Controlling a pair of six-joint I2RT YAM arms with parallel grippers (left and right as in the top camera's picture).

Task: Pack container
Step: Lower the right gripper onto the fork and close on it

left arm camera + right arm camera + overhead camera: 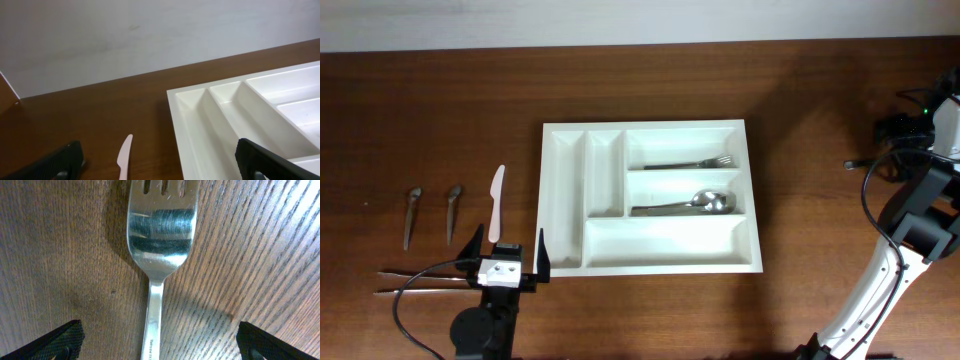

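A white cutlery tray (650,256) lies mid-table; a metal fork (692,163) is in its top right compartment and a metal spoon (688,205) in the one below. A white plastic knife (496,203) lies left of the tray and also shows in the left wrist view (124,157), beside the tray (200,120). My left gripper (510,250) is open and empty just in front of the knife's handle (157,171). My right gripper (912,128) is at the far right edge. It is open, low over a second metal fork (160,230), jaws (160,347) either side of the handle.
Two small dark spoons (412,215) (452,208) lie left of the knife. A pair of thin chopsticks (420,280) lies at the front left beside the left arm. The right arm's cable hangs at the right edge (868,190).
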